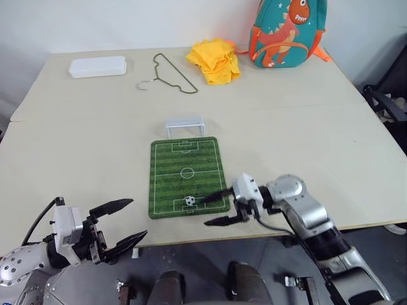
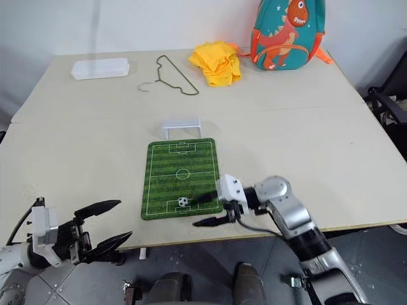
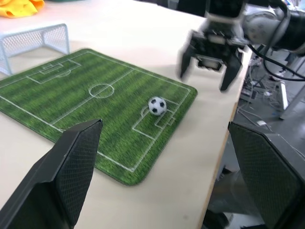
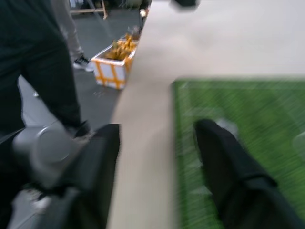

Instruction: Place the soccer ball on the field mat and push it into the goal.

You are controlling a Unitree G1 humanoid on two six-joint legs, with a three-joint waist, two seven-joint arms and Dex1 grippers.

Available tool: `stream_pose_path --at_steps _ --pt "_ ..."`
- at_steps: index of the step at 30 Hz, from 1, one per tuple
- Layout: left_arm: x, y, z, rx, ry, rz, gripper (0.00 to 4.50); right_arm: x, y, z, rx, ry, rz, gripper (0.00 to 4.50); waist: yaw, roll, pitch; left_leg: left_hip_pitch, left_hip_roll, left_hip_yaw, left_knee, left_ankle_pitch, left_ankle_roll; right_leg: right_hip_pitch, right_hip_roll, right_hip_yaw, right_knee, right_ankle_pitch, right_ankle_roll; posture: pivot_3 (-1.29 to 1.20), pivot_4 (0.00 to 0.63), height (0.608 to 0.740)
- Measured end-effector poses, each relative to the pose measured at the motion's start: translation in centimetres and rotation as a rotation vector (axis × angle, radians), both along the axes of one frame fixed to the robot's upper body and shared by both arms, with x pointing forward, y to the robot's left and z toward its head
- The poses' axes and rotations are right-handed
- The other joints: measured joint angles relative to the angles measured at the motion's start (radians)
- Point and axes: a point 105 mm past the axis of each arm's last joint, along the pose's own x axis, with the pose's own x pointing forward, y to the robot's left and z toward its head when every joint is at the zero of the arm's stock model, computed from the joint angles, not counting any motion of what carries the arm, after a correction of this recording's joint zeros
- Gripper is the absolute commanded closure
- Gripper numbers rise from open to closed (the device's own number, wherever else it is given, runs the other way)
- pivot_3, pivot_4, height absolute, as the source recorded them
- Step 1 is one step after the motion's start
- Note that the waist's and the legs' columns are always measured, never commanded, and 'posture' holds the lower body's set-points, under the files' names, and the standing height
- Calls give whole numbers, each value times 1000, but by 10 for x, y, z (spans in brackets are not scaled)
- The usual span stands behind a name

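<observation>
The soccer ball (image 1: 189,201) is sitting free on the field mat (image 1: 184,155), in the near penalty box. It is looking tiny, light and quick to roll, so I am judging a soft nudge from behind, toward the goal (image 1: 185,126). My right gripper (image 1: 216,209) is hovering just beside it, fingers apart and empty.

**A robot test room, dressed with household props**

A plain pale surface (image 1: 305,127) against a bare white wall carries staged oddments: child's backpack (image 1: 287,30), wire hanger (image 1: 170,74), yellow cloth (image 1: 215,60). Loose cables (image 3: 267,90) and a crate (image 4: 113,69) sit on grey floor.
</observation>
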Motion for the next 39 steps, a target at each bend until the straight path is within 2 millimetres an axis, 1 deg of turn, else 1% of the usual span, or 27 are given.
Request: stream_pose_path --at_steps 1,2,4,5,8,10,12,14,18,21,24,28,30,33,36,39 --pt "-1 1 -1 2 6 0 0 -5 2 -8 -18 22 1 3311 -1 0 0 0 0 1 0 0 0 0 0 0 0 0 0 0 150 740" --pt "-2 1 -1 5 8 0 0 -8 4 -11 -25 25 0 3656 0 0 0 0 0 2 1 0 0 0 0 0 0 0 0 0 150 740" --pt "-5 4 -2 12 19 5 0 -9 11 -8 -11 3 -17 4408 1 0 0 1 1 2 2 0 0 0 0 0 0 0 -1 0 150 740" --pt "-5 5 -2 15 18 7 0 -8 14 -7 -3 -3 -24 4462 1 0 0 1 1 2 2 0 0 0 0 0 1 0 -1 0 150 740" --pt "-6 7 -1 22 16 14 0 -6 27 -6 20 -13 -45 4462 2 0 0 1 1 2 2 0 0 0 0 0 1 -1 -2 0 150 740" --pt "-6 8 -1 23 17 15 0 -3 35 -1 37 -31 -49 4462 2 0 0 1 1 2 2 0 0 -1 0 0 1 -1 -2 0 150 740" --pt "-6 8 -1 24 18 20 0 3 38 5 43 -52 -55 4462 2 0 0 1 1 2 2 0 0 -1 0 0 1 -1 -2 0 150 740" --pt "-7 9 -1 25 19 26 0 7 41 6 42 -52 -61 4462 2 0 0 1 1 1 2 0 0 -1 0 0 1 -1 -2 0 150 740" --pt "-6 10 -2 17 16 41 0 14 40 0 6 -45 -71 4462 1 0 0 1 2 2 2 -1 0 -1 0 0 1 -1 -2 0 150 740" --pt "-6 10 -1 14 12 52 0 19 45 -3 -7 -38 -78 4462 1 0 0 1 2 2 2 -1 0 -1 1 0 2 -1 -2 0 150 740" --pt "-6 10 -1 12 7 60 0 30 53 -1 -6 -52 -102 4462 -1 0 0 1 2 2 2 -1 0 -1 1 0 2 -1 -2 0 150 740" --pt "-4 11 -1 4 2 84 0 58 59 6 8 -110 -214 4462 -1 0 0 1 3 2 2 -1 -1 -3 1 0 4 -1 -2 0 150 740" --pt "-1 14 0 -23 -15 142 0 77 59 11 13 -131 -300 4462 -1 0 0 0 3 3 2 -1 0 -3 1 1 4 -1 -2 0 150 740" --pt "6 22 5 -63 -59 254 0 102 50 27 31 -181 -422 4462 1 0 0 0 3 3 2 -1 -1 -4 1 0 5 -1 -2 0 150 740" --pt "14 33 13 -80 -120 364 0 114 42 37 64 -203 -501 4462 1 0 0 0 3 3 2 -1 -1 -4 1 0 5 -1 -2 0 150 740" --pt "21 45 20 -54 -162 464 0 116 31 40 85 -209 -541 4462 0 0 0 0 3 4 2 -1 -1 -4 1 0 5 -1 -2 0 150 740"
